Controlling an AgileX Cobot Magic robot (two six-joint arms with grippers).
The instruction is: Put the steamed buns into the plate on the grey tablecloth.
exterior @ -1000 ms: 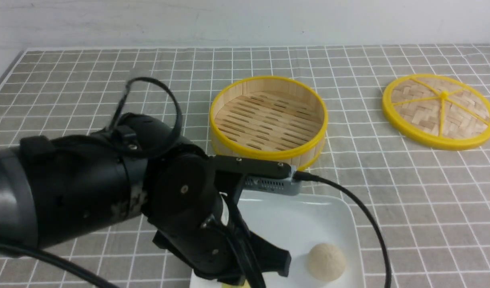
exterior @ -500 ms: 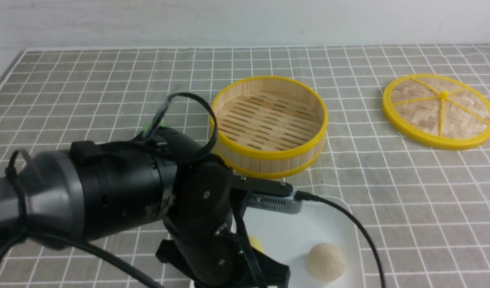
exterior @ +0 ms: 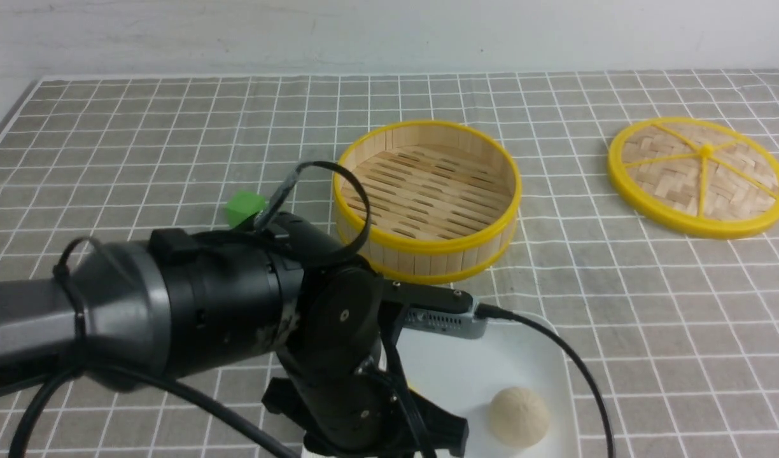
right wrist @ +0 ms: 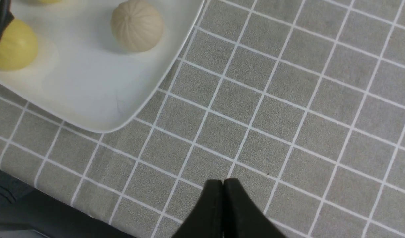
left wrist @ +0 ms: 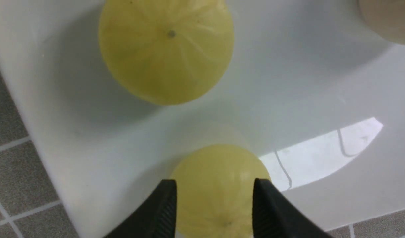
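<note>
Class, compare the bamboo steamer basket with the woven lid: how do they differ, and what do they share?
The round yellow-rimmed bamboo steamer basket has a tall upright wall; the round yellow-rimmed woven lid lies flat. The basket's floor is slotted parallel slats; the lid's face is a criss-cross weave under yellow spokes meeting at a knob. The basket sits mid-cloth; the lid far right. Both rest on the grey checked tablecloth.

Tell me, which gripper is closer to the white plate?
Left. The left gripper hangs over the plate, straddling a yellow bun; the right gripper is off it, over the grey tablecloth.
</note>
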